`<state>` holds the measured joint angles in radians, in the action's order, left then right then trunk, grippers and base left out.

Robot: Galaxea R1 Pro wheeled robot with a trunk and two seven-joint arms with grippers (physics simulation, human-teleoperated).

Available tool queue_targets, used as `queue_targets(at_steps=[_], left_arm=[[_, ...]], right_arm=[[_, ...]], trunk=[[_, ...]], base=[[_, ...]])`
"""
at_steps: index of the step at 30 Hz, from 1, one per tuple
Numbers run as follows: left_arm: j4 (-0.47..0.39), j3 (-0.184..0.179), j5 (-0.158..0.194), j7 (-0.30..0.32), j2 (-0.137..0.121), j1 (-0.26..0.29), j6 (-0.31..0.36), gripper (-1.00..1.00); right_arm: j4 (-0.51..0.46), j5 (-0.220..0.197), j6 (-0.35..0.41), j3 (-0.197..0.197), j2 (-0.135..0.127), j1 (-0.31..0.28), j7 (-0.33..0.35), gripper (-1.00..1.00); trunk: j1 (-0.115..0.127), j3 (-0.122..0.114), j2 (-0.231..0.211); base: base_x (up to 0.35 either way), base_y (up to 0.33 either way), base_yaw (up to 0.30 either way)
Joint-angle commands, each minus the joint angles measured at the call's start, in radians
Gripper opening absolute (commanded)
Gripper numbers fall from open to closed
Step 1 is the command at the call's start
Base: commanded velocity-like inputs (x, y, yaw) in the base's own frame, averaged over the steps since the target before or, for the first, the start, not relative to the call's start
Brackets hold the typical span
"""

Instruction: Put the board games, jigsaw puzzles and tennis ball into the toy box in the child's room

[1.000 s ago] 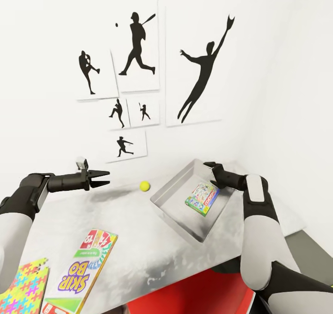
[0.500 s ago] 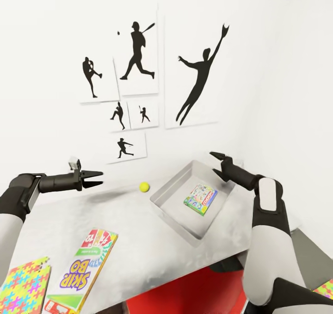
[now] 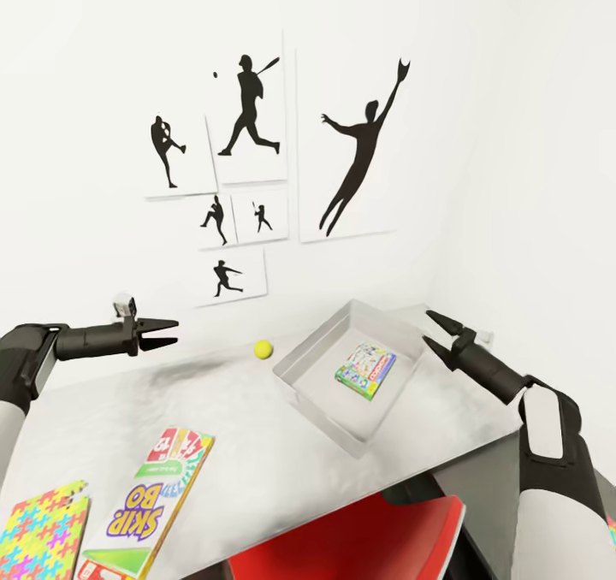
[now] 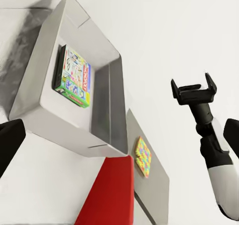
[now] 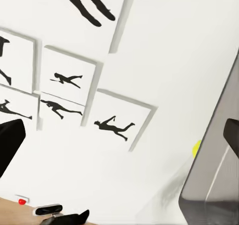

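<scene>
1. Right gripper (image 3: 437,329) hangs wide open and empty, just beside the toy box (image 3: 321,396).
2. Left gripper (image 3: 162,332) is parted, empty, above the table (image 3: 282,460).
3. Ball (image 3: 263,350) sits between left gripper and box.
4. Inside the box a board game (image 3: 365,370) lies flat; its print is too small to read.
5. Nearer the robot, the "SKIP BO" game (image 3: 150,503) lies lengthwise toward the robot; a puzzle (image 3: 38,533) is cut off by the frame edge.

Open tabletop (image 3: 257,443) lies between toy box (image 3: 318,392) at 3 o'clock and Skip-Bo game (image 3: 150,499) at 7 o'clock; tennis ball (image 3: 263,350) sits at 12.
</scene>
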<state>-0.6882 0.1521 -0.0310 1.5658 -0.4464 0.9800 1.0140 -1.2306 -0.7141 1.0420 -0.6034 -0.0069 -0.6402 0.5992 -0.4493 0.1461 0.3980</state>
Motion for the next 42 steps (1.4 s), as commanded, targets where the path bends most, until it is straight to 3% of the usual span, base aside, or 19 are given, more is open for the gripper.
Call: queue_targets(at_steps=[1,6,11,19,26,33,42], left_arm=[[0.0,0.001,-0.004,0.005,-0.002,-0.002,0.01,1.0],[0.002,0.001,-0.004,0.005,-0.008,-0.039,0.007,1.0],[0.003,0.001,-0.004,0.005,-0.009,-0.082,-0.014,1.0],[0.005,0.001,-0.004,0.005,-0.008,-0.153,-0.064,1.0],[0.002,0.015,-0.004,0.005,-0.008,-0.182,-0.073,1.0],[0.0,0.022,-0.004,0.005,-0.006,-0.185,-0.074,1.0],[-0.006,0.024,-0.004,0.005,-0.012,-0.186,-0.072,1.0]], right_arm=[[-0.002,0.007,0.005,-0.003,-0.009,0.016,0.04,1.0],[-0.009,0.016,0.0,-0.005,-0.039,0.115,0.215,1.0],[-0.011,0.018,-0.067,-0.003,-0.044,0.18,0.275,1.0],[-0.021,0.02,-0.134,0.017,-0.034,0.254,0.294,1.0],[-0.064,0.021,-0.196,0.092,-0.034,0.318,0.299,1.0],[-0.118,0.02,-0.226,0.138,-0.035,0.333,0.306,1.0],[-0.149,0.02,-0.227,0.147,-0.035,0.335,0.301,1.0]], trunk=[[-0.001,0.0,0.002],[-0.001,-0.007,0.002],[-0.001,-0.015,0.002],[-0.001,-0.028,0.002],[-0.001,-0.04,0.002],[-0.001,-0.049,0.002],[-0.001,-0.051,0.002]], base=[[-0.001,0.0,-0.062],[-0.001,0.0,-0.062],[0.0,0.0,-0.062],[-0.002,0.0,-0.028],[-0.149,0.0,-0.003],[-0.133,0.0,0.0],[-0.014,0.0,0.0]])
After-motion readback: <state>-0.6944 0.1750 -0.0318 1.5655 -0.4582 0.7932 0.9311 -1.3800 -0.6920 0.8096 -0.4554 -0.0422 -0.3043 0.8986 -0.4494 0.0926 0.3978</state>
